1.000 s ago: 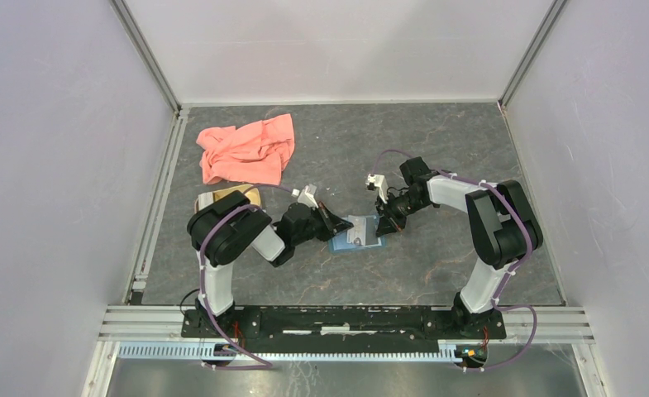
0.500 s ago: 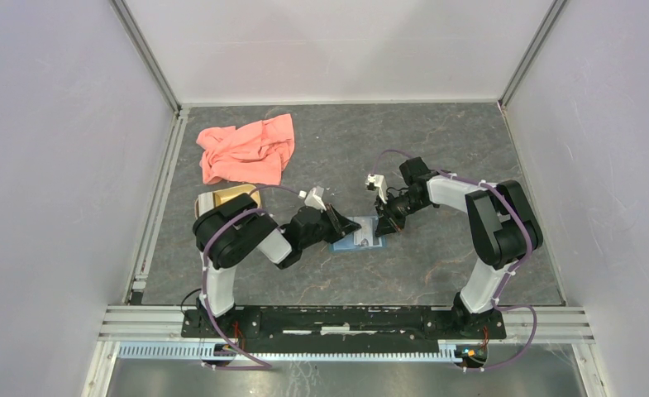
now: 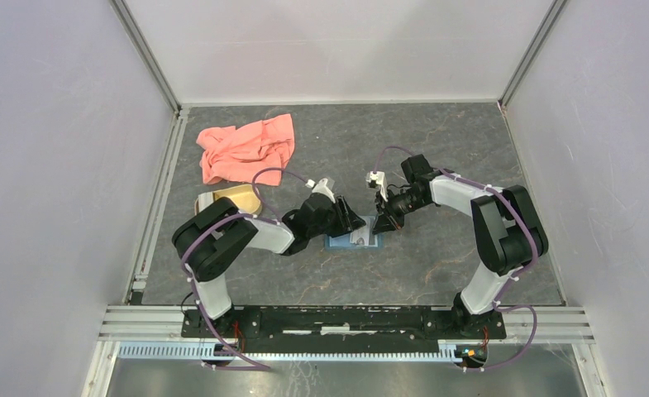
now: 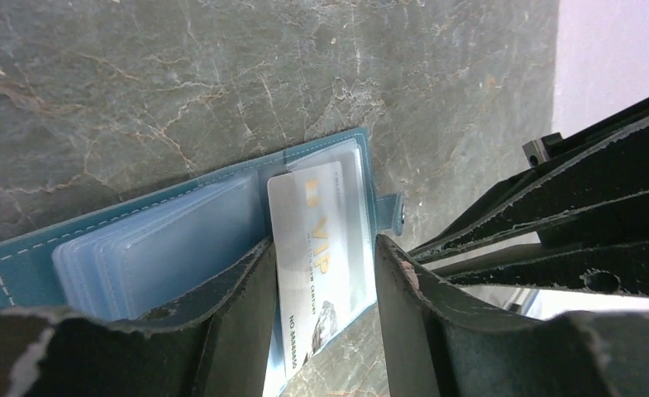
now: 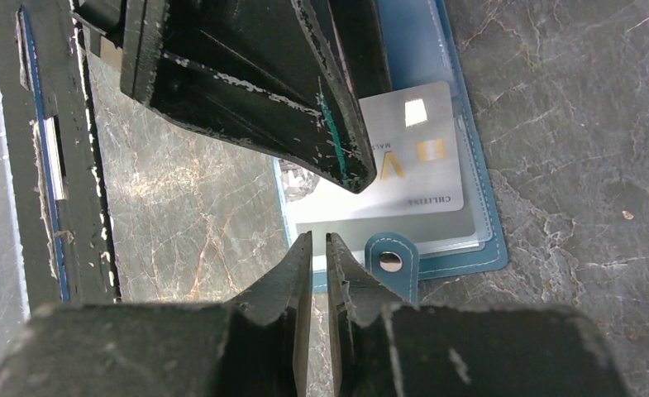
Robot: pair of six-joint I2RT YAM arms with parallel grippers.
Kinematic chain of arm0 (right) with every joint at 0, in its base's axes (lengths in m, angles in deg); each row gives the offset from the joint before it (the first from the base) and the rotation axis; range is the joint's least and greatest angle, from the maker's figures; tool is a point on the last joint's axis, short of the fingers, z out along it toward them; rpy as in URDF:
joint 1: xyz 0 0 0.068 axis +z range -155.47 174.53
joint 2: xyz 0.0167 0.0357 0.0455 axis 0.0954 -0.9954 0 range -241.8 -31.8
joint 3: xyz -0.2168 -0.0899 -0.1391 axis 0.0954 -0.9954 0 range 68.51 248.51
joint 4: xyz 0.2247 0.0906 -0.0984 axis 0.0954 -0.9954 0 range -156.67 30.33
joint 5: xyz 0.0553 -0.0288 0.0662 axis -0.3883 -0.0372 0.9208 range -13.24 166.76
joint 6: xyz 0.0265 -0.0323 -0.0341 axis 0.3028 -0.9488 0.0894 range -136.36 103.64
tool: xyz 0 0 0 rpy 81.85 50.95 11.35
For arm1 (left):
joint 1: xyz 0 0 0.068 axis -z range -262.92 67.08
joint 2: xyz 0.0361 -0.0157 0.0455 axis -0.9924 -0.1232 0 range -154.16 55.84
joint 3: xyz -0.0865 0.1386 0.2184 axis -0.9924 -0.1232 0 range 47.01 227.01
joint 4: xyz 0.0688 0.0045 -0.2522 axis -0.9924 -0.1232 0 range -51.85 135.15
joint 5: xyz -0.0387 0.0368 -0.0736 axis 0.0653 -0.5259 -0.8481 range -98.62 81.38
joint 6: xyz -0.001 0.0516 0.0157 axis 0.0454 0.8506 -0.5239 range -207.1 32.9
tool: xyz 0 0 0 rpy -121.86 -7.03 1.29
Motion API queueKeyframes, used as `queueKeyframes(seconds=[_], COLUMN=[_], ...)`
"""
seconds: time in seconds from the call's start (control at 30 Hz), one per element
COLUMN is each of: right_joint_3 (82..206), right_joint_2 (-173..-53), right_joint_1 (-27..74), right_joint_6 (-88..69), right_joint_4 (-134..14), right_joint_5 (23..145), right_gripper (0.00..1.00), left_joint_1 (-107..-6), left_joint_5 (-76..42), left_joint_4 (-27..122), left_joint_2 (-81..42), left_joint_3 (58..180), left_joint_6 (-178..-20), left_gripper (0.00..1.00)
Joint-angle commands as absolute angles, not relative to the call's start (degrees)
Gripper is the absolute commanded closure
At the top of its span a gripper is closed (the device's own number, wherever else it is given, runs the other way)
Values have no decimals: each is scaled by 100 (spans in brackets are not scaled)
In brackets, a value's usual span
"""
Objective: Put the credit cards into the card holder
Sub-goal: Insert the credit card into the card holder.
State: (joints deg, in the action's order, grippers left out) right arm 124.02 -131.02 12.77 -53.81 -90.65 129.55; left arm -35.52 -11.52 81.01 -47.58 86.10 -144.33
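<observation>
Grey stone-look table, with both arms reaching in toward the middle. The left arm stretches low across from the left. The right arm hooks in from the right.

Salmon cloth is bunched up at the back left, well away from everything. A tan dish sits just in front of it, partly hidden behind the left arm.

The holder lies open and flat around mid-table, a bit toward the near side, right between the two grippers. It's teal outside, with pale blue clear sleeves fanned out inside.

Left gripper hangs low over the holder with its jaws apart, one finger on each side of the card. I can't tell whether the pads are touching the card's edges.

Right gripper has its jaws nearly together, just a slit between them. The tips are down at the holder's edge, right next to the tab. Can't make out whether anything is pinched in that slit.

The card is the pale silvery one with gold "VIP" lettering. It lies on the tab end of the holder, partly tucked in the sleeve there. Neither end pokes out past the holder's edge over the table.

The tab is a small teal flap with a metal snap. It sticks out flat from the holder's edge, just beside the right gripper's tips.
</observation>
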Motion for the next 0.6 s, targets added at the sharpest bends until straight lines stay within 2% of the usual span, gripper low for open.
queueKeyframes(seconds=[0.0,0.23,0.57], right_joint_3=[12498,12476,12468], right_joint_2=[-12927,-12943,-13086], right_joint_1=[1254,1257,1260], right_joint_6=[-5512,-5427,-5328], right_joint_4=[-9107,-9022,-8981], right_joint_5=[13117,12958,12835], right_gripper=[83,84,85], left_joint_1=[-3528,-3511,-3493], left_joint_5=[-720,-478,-522], left_joint_4=[6749,6066,5845], left_joint_2=[-4553,-4307,-4150], left_joint_3=[8921,9170,9311], left_joint_6=[-13693,-13277,-12949], left_gripper=[46,45,42])
